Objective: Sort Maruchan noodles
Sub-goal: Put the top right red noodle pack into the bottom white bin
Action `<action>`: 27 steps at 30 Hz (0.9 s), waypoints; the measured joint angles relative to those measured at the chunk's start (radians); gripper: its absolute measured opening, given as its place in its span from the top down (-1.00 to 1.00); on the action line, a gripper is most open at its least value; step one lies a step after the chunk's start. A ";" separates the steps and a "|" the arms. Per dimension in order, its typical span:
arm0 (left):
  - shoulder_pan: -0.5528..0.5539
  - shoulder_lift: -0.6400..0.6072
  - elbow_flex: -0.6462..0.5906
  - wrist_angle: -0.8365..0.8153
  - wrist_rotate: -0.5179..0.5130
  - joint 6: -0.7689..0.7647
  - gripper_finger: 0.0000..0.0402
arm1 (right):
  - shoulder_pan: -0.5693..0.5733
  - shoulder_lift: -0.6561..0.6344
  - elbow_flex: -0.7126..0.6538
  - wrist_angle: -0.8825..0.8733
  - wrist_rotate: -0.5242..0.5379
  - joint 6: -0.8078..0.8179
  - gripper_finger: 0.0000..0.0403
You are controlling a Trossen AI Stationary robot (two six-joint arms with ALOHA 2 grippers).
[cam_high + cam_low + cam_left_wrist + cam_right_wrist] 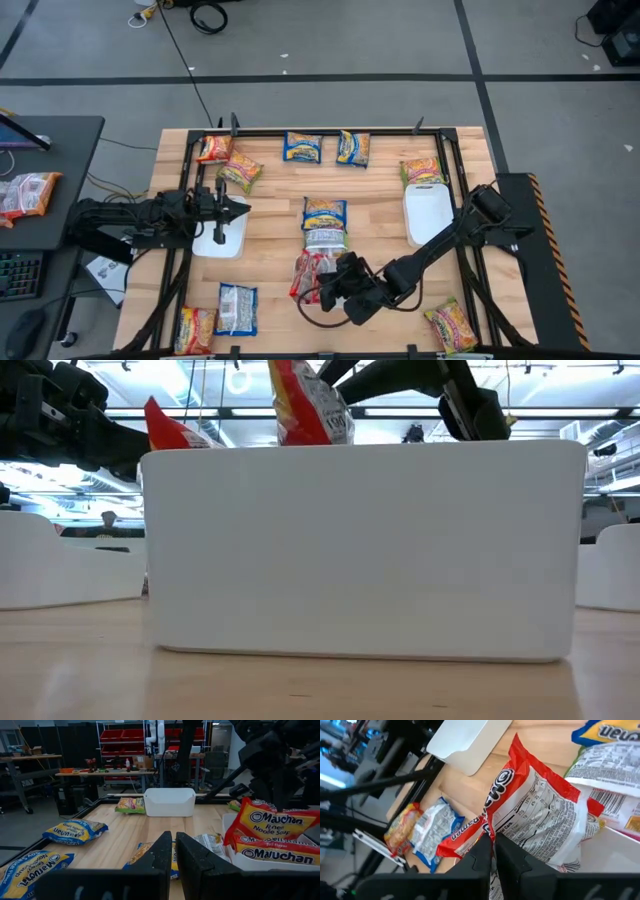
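Maruchan noodle packets lie scattered on the wooden table: blue-and-yellow ones [302, 147] [353, 148] at the far edge and yellow-orange-green ones [421, 170] [450, 325] on the right. Red packets [272, 820] stand in a white tray [360, 550] at the near middle. My right gripper [493, 847] is over this tray, shut on a red-and-silver packet [540, 815]. A blue-and-yellow packet [325, 212] and a silver one [325, 238] lie just beyond it. My left gripper [173, 855] waits shut and level over the left tray [220, 240], holding nothing. My right gripper pinches the red-and-silver packet by its red sealed edge [487, 827] between its two fingers. The fingers slant down, coming from the table's right side. The packet stands on edge with its printed back showing, and it sticks up above the tray's wall [310, 405].
A second white tray [428, 215] stands at the right. More packets lie at the far left [213, 148] [240, 172] and the near left [237, 308] [195, 328]. A black frame borders the table. A side desk [40, 190] with another packet stands left of the table.
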 joint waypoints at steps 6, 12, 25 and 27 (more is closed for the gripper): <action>0.000 0.000 0.000 0.000 0.000 0.000 0.84 | -0.014 0.000 0.000 0.000 -0.019 -0.127 0.56; 0.000 0.000 0.000 0.000 0.000 0.000 0.84 | -0.029 0.000 0.000 0.037 -0.016 -0.392 0.25; 0.000 0.000 0.000 0.000 0.000 0.000 0.84 | -0.049 -0.099 0.001 -0.048 -0.125 -1.180 0.10; 0.000 0.000 0.000 0.000 0.000 0.000 0.84 | -0.076 -0.092 0.001 -0.095 -0.124 -1.163 0.12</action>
